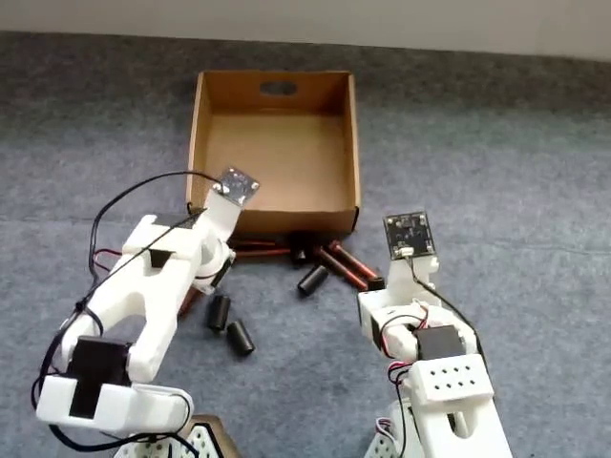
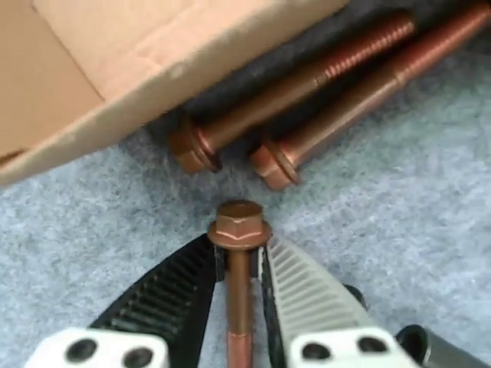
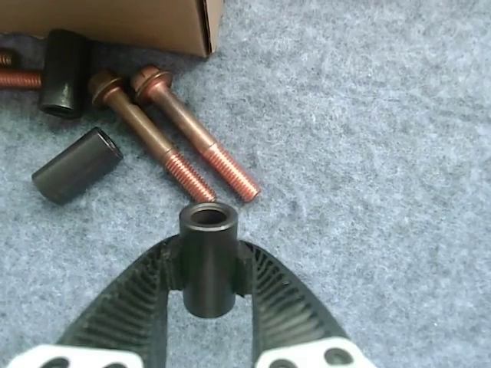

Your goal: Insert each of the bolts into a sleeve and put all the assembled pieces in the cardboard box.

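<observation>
My left gripper (image 2: pixel 240 257) is shut on a copper bolt (image 2: pixel 239 226), its hex head sticking out past the fingertips. It hangs low over the carpet, close to the front wall of the cardboard box (image 2: pixel 115 84). Two more bolts (image 2: pixel 307 77) (image 2: pixel 360 96) lie side by side against that wall. My right gripper (image 3: pixel 209 264) is shut on a black sleeve (image 3: pixel 209 230) whose open bore points away from the wrist. Beyond it lie two bolts (image 3: pixel 142 126) (image 3: pixel 192 134) and two loose sleeves (image 3: pixel 77 165) (image 3: pixel 63 73). In the high view the box (image 1: pixel 196 143) stands open.
Two further black sleeves (image 1: pixel 219 312) (image 1: pixel 240 337) lie on the grey carpet between the arms, near the left arm (image 1: pixel 143 296). Another sleeve (image 1: pixel 312 280) rests in front of the box. Open carpet stretches to the right of the right arm (image 1: pixel 439 372).
</observation>
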